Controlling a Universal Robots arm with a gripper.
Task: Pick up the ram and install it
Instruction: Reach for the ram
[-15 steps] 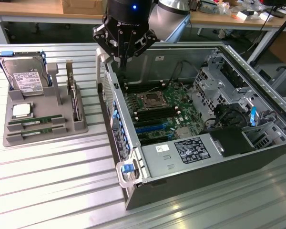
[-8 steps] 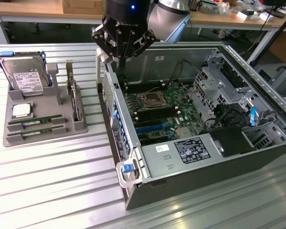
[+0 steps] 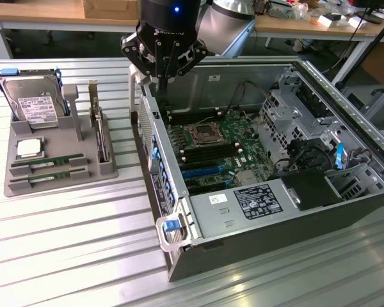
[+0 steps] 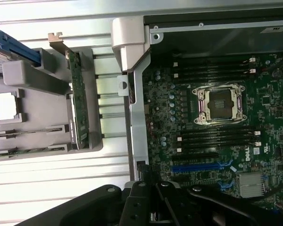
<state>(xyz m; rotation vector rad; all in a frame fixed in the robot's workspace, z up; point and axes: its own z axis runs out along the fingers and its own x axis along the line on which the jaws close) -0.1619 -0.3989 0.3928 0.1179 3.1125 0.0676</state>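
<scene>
While the arm hangs over the far rim of the open computer case point(image 3: 275, 246), the ribbed metal surface point(image 3: 64, 256) carries the case and a tray in the exterior view. The case takes up the middle and the three o'clock side of that view. Its green motherboard point(image 3: 211, 144) lies flat inside, and the empty processor socket point(image 4: 220, 104) sits between rows of black memory slots point(image 4: 217, 136).

At nine o'clock from the case, a little apart from it, stands a grey tray point(image 3: 51, 187). A hard drive point(image 3: 32, 102) leans in the tray's twelve o'clock end, and a card with a metal bracket point(image 3: 99, 131) stands on edge along its three o'clock side. A square silver chip point(image 3: 28, 148) rests at its nine o'clock side.

The pincer point(image 3: 163, 77) hovers at eleven o'clock from the motherboard, above the case wall that faces the tray. Its fingers are drawn together and it has hold of nothing.

One ram stick point(image 3: 48, 164) lies in a slot at the tray's six o'clock end, just beyond the chip. A second ram stick point(image 3: 56, 176) lies parallel just beside it, nearer the tray's edge. Both sit well apart from the pincer.
</scene>
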